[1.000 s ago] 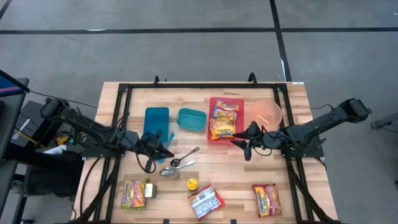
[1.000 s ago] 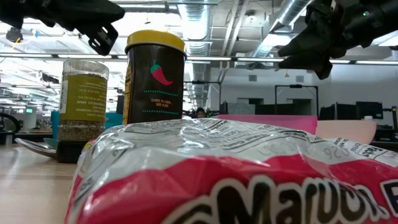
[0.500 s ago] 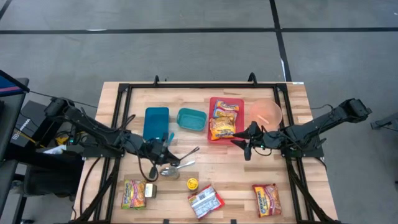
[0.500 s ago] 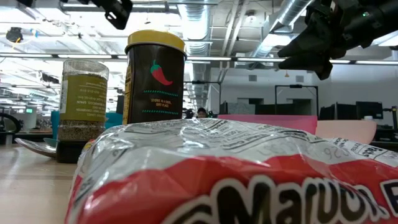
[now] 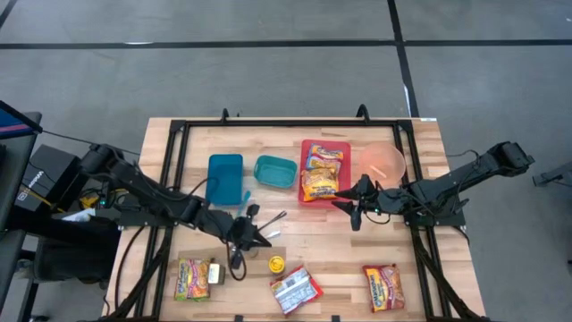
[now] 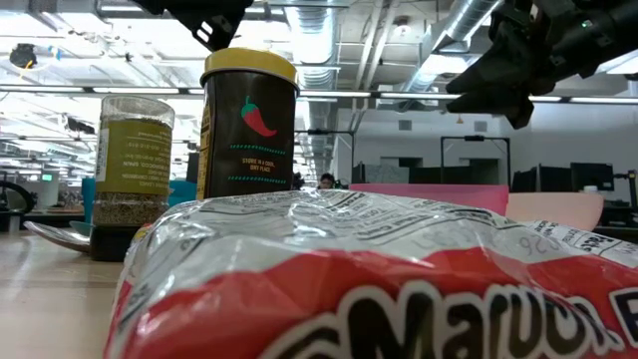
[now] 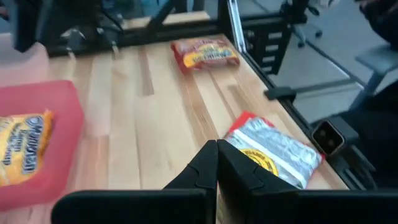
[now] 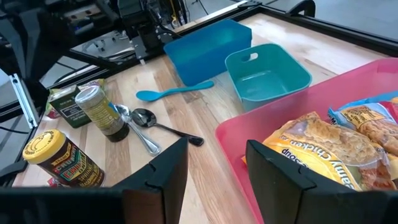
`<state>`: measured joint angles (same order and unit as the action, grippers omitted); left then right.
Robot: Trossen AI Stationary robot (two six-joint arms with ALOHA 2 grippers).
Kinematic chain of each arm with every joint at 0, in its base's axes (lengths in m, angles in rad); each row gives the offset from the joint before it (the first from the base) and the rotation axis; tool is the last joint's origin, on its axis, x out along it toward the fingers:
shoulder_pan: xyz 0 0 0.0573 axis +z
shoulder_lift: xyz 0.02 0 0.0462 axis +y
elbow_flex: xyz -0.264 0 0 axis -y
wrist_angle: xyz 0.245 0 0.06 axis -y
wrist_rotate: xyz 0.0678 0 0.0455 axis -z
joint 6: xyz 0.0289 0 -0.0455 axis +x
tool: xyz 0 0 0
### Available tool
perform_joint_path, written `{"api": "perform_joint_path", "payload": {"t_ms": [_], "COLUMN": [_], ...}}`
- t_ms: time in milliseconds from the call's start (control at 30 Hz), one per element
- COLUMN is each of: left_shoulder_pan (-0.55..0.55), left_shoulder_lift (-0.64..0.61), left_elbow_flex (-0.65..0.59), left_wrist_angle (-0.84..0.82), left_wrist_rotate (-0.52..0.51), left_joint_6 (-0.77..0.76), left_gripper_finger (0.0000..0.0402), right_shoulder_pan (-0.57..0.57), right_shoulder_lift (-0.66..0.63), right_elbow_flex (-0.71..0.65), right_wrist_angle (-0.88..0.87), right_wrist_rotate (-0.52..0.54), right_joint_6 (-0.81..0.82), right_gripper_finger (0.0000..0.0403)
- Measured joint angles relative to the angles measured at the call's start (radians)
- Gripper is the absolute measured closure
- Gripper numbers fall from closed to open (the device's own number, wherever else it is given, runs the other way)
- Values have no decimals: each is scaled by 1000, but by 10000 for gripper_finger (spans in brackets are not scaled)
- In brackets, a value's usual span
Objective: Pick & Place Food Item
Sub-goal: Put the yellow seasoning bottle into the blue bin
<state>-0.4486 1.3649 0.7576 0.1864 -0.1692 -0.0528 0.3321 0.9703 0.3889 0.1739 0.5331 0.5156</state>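
Note:
Two ramen packets (image 5: pixel 321 175) lie in the red tray (image 5: pixel 304 152) at the far middle. Other packets lie flat near the front edge: a silver-and-red one (image 5: pixel 296 290), a red one (image 5: pixel 383 287) and a yellow one (image 5: pixel 192 276). My left gripper (image 5: pixel 264 240) is shut on nothing and hovers over the spoons (image 5: pixel 271 222), left of centre; past its fingers (image 7: pixel 216 165) the wrist view shows the silver-and-red packet (image 7: pixel 274 151). My right gripper (image 5: pixel 345 213) hangs open and empty beside the tray's near right corner (image 8: pixel 214 169).
A yellow-lidded spice jar (image 5: pixel 277 264) and a green-labelled jar (image 8: pixel 101 112) stand near the spoons. A blue bin (image 5: pixel 224 177), a teal bin (image 5: pixel 274 171) and a blue spoon (image 8: pixel 173 91) lie at the far left, a pink bowl (image 5: pixel 382 161) to the tray's right. Bare wood shows mid-table.
My left gripper has swung from the blue bin's near end toward the table's right and near edges, over the spoons and jars. It rolled a little and stayed shut.

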Motion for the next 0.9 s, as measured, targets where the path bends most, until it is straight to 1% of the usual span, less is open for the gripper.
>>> {"api": "perform_joint_path", "payload": {"t_ms": [200, 333, 433, 567, 667, 767, 900], "left_shoulder_pan": [-31, -45, -46, -46, -40, -30, -30], "left_shoulder_lift": [20, 20, 22, 41, 51, 57, 94], "left_elbow_flex": [22, 23, 23, 23, 23, 26, 67], "left_wrist_angle": [-33, -27, 0, 80, 118, 116, 71], "left_wrist_rotate": [0, 0, -1, 1, 28, 54, 54], "left_joint_6": [0, 4, 13, 69, 94, 92, 74], "left_gripper_finger": [402, 402, 401, 401, 401, 402, 402], "right_shoulder_pan": [0, 0, 0, 0, 0, 0, 0], "right_shoulder_lift": [0, 0, 0, 0, 0, 0, 0], "right_elbow_flex": [0, 0, 0, 0, 0, 0, 0], "right_wrist_angle": [-13, -13, -13, -14, -13, -14, -14], "right_wrist_rotate": [0, 0, 0, 0, 0, 0, 0], "right_joint_6": [0, 0, 1, 1, 1, 1, 1], "right_gripper_finger": [246, 246, 246, 246, 246, 246, 246]}}
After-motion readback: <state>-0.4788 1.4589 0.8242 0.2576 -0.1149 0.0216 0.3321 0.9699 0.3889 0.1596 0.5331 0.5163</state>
